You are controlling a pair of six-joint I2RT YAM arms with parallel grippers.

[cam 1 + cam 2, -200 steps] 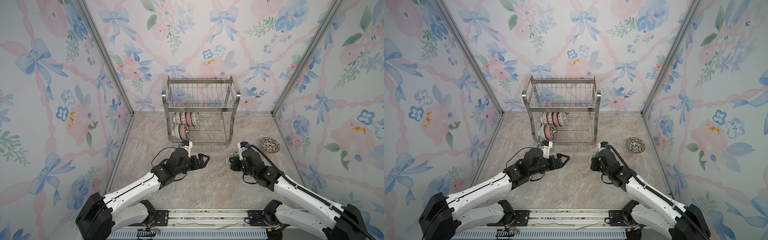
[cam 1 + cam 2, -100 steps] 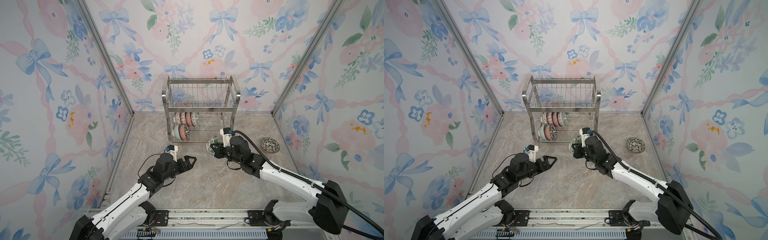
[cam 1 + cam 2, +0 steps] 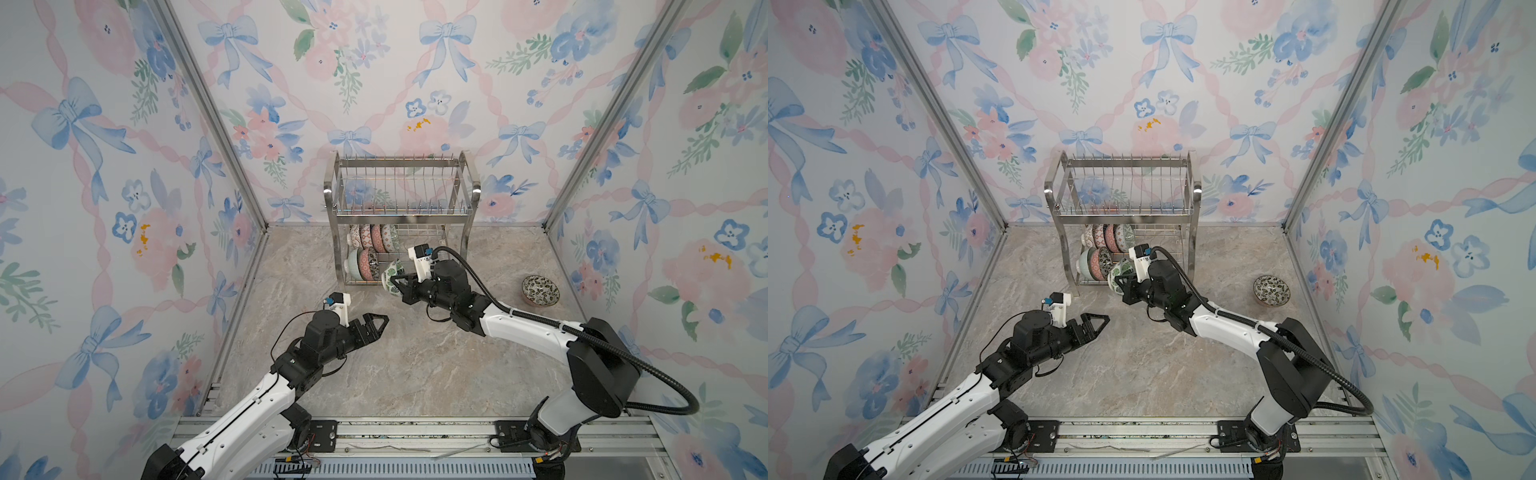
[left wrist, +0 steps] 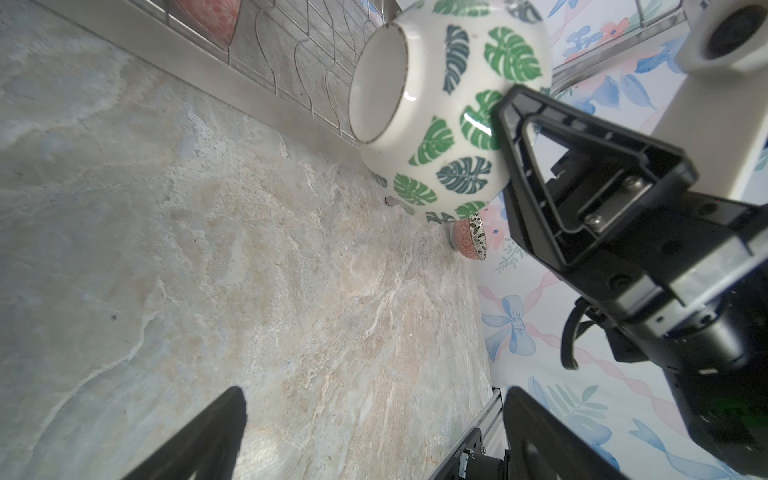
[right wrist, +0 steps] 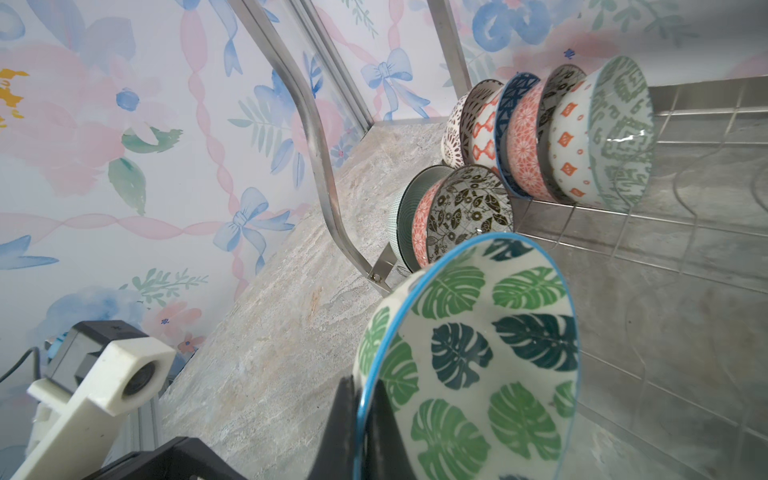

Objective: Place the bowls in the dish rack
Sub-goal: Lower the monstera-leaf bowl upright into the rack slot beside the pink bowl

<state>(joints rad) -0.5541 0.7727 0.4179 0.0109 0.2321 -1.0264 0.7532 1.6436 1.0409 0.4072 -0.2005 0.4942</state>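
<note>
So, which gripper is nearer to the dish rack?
Right. The right gripper, holding the green leaf bowl, is at the lower front of the dish rack; the left gripper, open, is farther away.

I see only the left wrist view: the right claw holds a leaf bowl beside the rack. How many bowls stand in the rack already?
Observer: Six, all on the lower tier of the dish rack: four in the back row, two in the front row.
Operator: And the held one, where is it?
Observer: The right wrist view shows the leaf bowl close to the front row's black-and-white leafy bowl, opening turned the same way.
Operator: Are more bowls waiting outside?
Observer: In both top views only one bowl sits upright on the table, right of the rack.
</note>
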